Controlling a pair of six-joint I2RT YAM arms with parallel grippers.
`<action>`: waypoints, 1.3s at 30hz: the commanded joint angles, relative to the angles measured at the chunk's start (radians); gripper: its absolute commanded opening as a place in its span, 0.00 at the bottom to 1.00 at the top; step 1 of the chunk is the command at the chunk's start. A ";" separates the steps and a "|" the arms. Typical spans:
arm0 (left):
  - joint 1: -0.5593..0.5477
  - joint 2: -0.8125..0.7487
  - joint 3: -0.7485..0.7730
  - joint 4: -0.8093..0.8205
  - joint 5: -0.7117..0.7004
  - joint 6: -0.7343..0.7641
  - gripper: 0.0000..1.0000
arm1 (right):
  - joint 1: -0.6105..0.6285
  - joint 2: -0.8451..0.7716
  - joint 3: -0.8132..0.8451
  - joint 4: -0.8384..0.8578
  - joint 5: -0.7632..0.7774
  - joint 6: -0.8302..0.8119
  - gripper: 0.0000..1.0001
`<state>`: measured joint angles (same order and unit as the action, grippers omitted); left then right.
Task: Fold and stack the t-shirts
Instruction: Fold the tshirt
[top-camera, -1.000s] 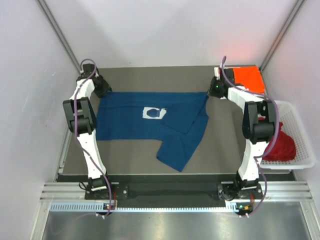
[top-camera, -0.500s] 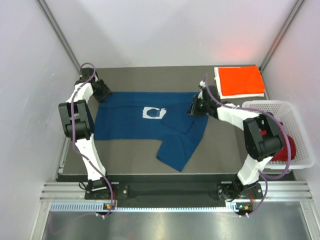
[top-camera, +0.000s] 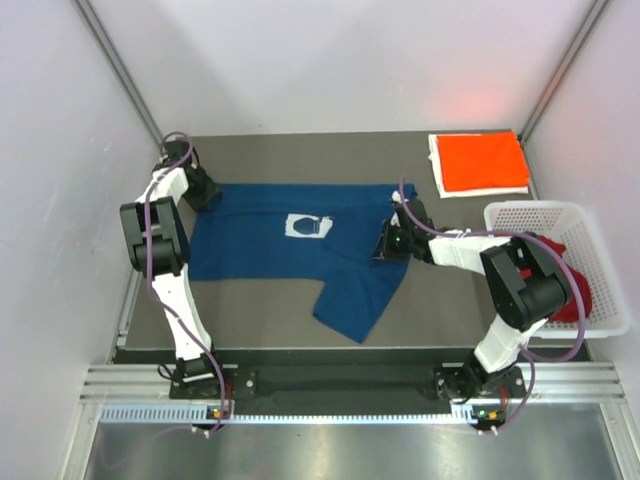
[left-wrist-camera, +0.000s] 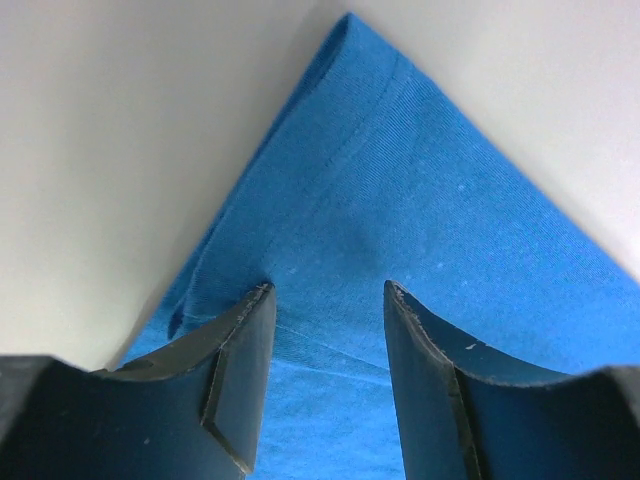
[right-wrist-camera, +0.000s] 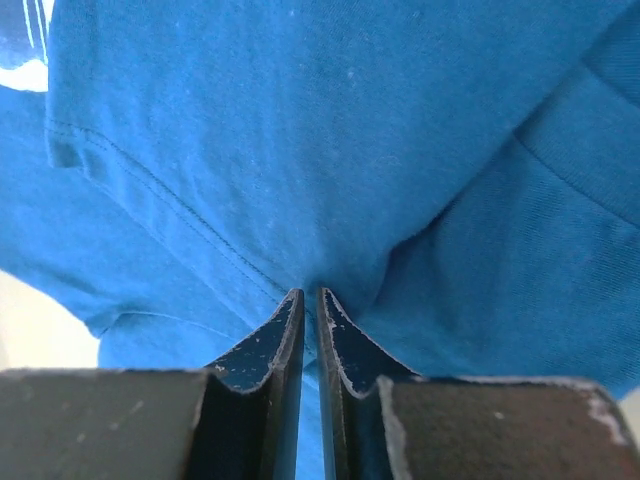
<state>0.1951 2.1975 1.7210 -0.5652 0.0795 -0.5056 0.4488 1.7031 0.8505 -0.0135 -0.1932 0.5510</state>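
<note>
The navy blue cloth t-shirt (top-camera: 270, 250) with a small white chest print lies spread across the middle of the top view on the grey table (top-camera: 450, 300). Its lower right part is folded down toward the bottom centre. A second ago the right gripper (top-camera: 386, 243) sat in the upper right corner beside the bright orange-red folded t-shirt (top-camera: 482, 163). It has since come down and left to the blue shirt's right edge, jaws drawn almost together, pinching a pucker of the cloth. The orange-red shirt, half hidden by the arm before, now shows whole at upper right. The left gripper (top-camera: 205, 190) stays at the blue shirt's upper left corner, jaws moderately apart over the cloth, gripping nothing. The dark red t-shirt (top-camera: 583, 298) lies bunched in the white plastic lattice basket (top-camera: 610, 270) at the right edge.
</note>
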 joint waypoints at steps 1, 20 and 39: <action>0.017 0.033 0.032 -0.053 -0.070 0.012 0.53 | -0.002 -0.039 -0.033 -0.042 0.115 -0.048 0.10; 0.023 0.018 0.080 -0.050 0.088 0.016 0.54 | 0.013 -0.163 -0.048 -0.029 0.069 0.072 0.26; 0.021 0.051 0.097 -0.079 0.043 0.024 0.54 | 0.176 -0.025 0.035 -0.183 0.334 0.099 0.09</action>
<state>0.2115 2.2326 1.7863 -0.6254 0.1558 -0.4946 0.6071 1.6535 0.8547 -0.1200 0.0425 0.6853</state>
